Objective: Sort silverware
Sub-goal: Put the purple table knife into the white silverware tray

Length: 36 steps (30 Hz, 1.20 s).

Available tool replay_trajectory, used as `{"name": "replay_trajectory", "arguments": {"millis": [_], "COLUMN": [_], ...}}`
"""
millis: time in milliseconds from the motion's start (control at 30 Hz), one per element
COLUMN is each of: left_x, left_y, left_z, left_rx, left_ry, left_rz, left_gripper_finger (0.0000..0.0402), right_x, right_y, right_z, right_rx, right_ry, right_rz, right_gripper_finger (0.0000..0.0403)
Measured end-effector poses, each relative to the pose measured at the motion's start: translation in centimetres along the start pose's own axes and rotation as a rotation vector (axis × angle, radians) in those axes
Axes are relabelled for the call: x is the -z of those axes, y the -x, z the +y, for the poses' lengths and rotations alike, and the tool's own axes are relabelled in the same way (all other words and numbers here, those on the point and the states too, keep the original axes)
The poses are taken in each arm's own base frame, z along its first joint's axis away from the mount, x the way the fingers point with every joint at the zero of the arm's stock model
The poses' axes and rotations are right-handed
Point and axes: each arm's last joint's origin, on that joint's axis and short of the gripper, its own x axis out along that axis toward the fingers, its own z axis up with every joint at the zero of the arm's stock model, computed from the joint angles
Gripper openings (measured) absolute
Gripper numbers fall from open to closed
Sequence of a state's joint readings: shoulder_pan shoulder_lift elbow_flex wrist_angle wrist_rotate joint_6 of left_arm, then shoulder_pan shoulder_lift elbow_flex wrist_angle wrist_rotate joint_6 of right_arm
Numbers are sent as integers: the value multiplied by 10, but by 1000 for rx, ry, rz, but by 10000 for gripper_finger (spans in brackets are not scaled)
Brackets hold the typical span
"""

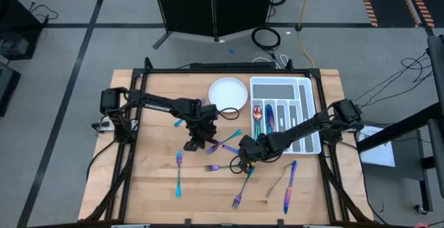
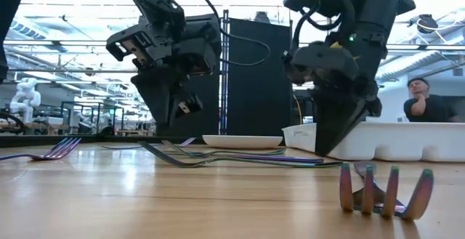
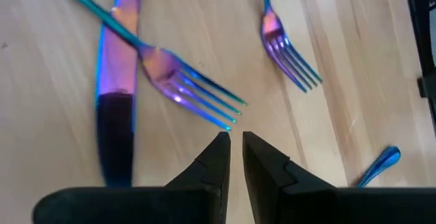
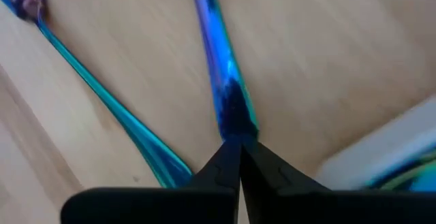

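Iridescent silverware lies scattered flat on the wooden table point(image 1: 159, 186). My left gripper point(image 1: 196, 145) hangs above the table's middle, open by only a narrow gap point(image 3: 236, 139) and holding nothing. A fork point(image 3: 184, 81) lies just beyond its tips, crossing a knife point(image 3: 116, 67). My right gripper point(image 1: 246, 157) points steeply down near the tray and is shut on a blue piece of silverware point(image 4: 218, 54). Whether that piece is a fork, spoon or knife does not show. A teal-handled piece point(image 4: 102, 101) lies beside it. My right gripper pinches the near end of the blue piece's handle point(image 4: 235, 118) between its two fingertips. The fingers come from above, slanting down, roughly in line with the handle. The rest of the piece lies flat on the table.
A round white plate point(image 1: 229, 93) sits at the far middle. The white compartmented tray point(image 1: 284, 114), with a few pieces in it, stands at the far right. Loose forks point(image 1: 178, 172) and a knife point(image 1: 288, 186) lie toward the near edge. A person point(image 2: 429, 101) shows beyond the table.
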State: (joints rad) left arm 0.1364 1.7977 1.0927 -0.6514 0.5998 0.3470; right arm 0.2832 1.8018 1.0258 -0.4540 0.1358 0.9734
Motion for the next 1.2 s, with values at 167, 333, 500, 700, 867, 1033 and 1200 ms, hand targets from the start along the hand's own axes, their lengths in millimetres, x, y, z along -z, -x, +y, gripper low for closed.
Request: {"name": "replay_trajectory", "arguments": {"millis": [167, 333, 500, 700, 867, 1033, 1200], "left_x": [-2, -4, -7, -6, -2, 13, 49], "left_y": [-1, -1, -1, -1, 2, 21, 18], "left_z": [-1, -1, 0, 1, 4, 26, 44], "left_rx": [-9, -21, -33, -56, -89, 288, 383], "left_ry": [-17, -73, -136, -122, 4, 290, 626], "left_rz": [-10, -22, -47, -34, 4, -178, -184], "left_gripper_finger": [41, 41, 55, 128, 181, 185, 185], "right_x": [0, 2, 3, 3, 3, 3, 3], "right_y": [-4, -4, -3, -4, -4, -4, -4], "right_z": [1, -1, -3, -3, -3, -3, -3], "right_rx": [-2, 21, 39, 39, 40, 41, 44], "right_ry": [-7, -5, 8, -1, -3, -3, -2], "right_rz": [4, 20, 34, 36, 37, 37, 33], "right_gripper_finger": [0, 0, 0, 0, 0, 0, 0]}}
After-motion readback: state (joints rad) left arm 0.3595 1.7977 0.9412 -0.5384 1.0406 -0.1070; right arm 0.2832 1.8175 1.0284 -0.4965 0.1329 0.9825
